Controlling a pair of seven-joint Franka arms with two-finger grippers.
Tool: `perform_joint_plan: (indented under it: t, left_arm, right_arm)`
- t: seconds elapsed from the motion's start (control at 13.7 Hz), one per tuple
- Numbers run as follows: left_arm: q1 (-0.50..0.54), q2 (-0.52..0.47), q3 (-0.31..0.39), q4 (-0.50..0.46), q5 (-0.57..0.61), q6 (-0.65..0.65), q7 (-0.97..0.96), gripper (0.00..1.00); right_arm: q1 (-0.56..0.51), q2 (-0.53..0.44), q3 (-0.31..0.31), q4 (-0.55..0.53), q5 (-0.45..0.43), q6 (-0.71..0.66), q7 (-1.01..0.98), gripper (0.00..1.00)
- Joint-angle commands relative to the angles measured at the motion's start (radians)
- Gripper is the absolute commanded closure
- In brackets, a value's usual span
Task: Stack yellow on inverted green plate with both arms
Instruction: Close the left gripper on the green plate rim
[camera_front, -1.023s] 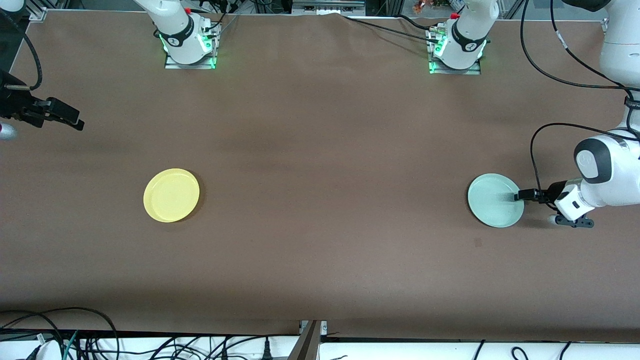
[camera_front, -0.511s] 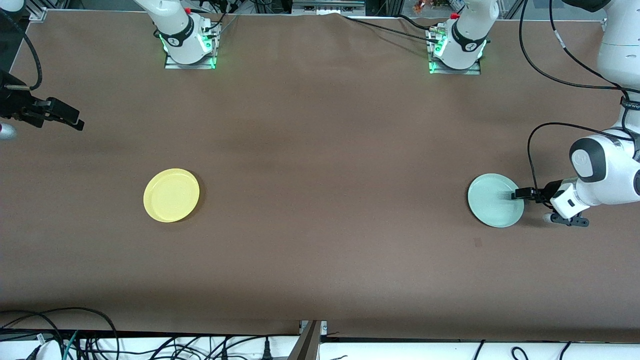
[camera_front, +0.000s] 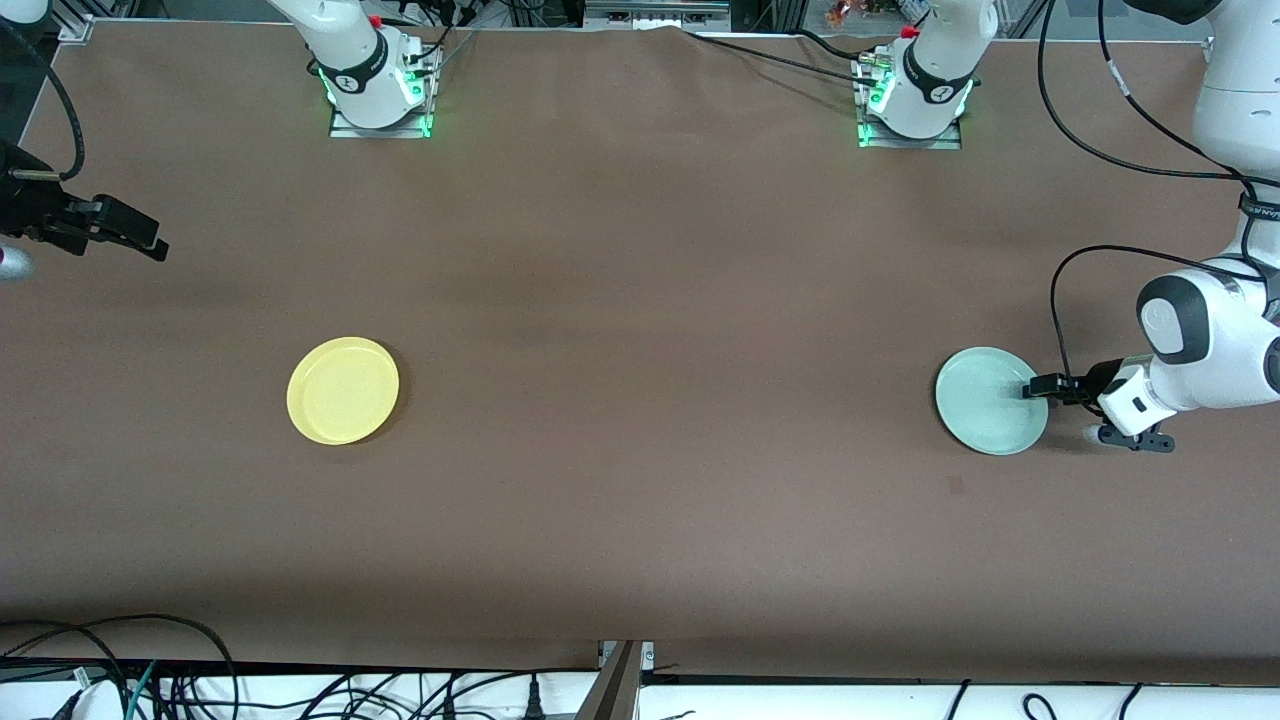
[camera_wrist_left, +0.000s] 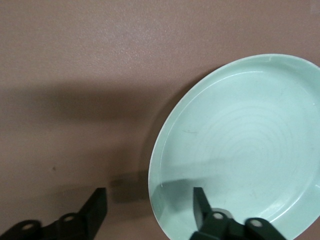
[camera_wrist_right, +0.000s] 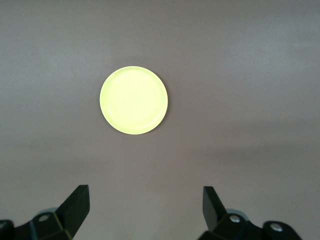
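The fingers of the left gripper (camera_wrist_left: 150, 212) stand wide apart and straddle the rim of the green plate (camera_wrist_left: 240, 145): one finger is over the inside of the plate, the other is outside it, over the bare brown table (camera_wrist_left: 75, 75). The fingers do not press on the rim; a gap shows on each side of it. In the front view the left gripper (camera_front: 1040, 386) sits low at the edge of the green plate (camera_front: 985, 400) that faces the left arm's end of the bench, and the white left arm (camera_front: 1195, 345) bends in from that end, with a black cable looping above it.

The green plate lies flat on the table with its rim turned up, so the hollow side with faint rings is visible. It is near the left arm's end of the bench, about halfway between the edge with the robot bases and the edge nearest the front camera.

The fingers of the right gripper (camera_wrist_right: 145, 205) are also spread wide and hold nothing. The right gripper (camera_front: 125, 232) hangs in the air at the right arm's end of the bench, and this arm waits.

The yellow plate (camera_front: 343, 390) rests rim up on the table (camera_front: 640, 300), toward the right arm's end, well apart from the green plate. The right wrist view shows the yellow plate (camera_wrist_right: 133, 100) lying free on the table.
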Motion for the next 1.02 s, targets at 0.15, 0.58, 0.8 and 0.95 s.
perform_joint_plan:
  t: [0.15,0.58,0.8,0.95]
  left_arm:
    - [0.006,-0.005,-0.006,-0.017,-0.035,0.016,0.046,0.85]
    - [0.003,-0.037,-0.035,-0.01,-0.03,-0.011,0.048,1.0]
    - [-0.01,-0.093,-0.095,0.061,-0.015,-0.054,0.029,1.0]
    - [-0.072,-0.094,-0.098,0.142,0.034,-0.065,0.028,1.0]
  right_arm:
    - [-0.012,0.001,0.015,0.017,-0.002,-0.02,0.01,0.0]
    - [-0.012,0.001,0.017,0.017,-0.002,-0.02,0.008,0.0]
    - [-0.012,0.001,0.017,0.017,-0.002,-0.02,0.008,0.0]
    - [-0.012,0.001,0.017,0.017,-0.004,-0.02,0.008,0.0]
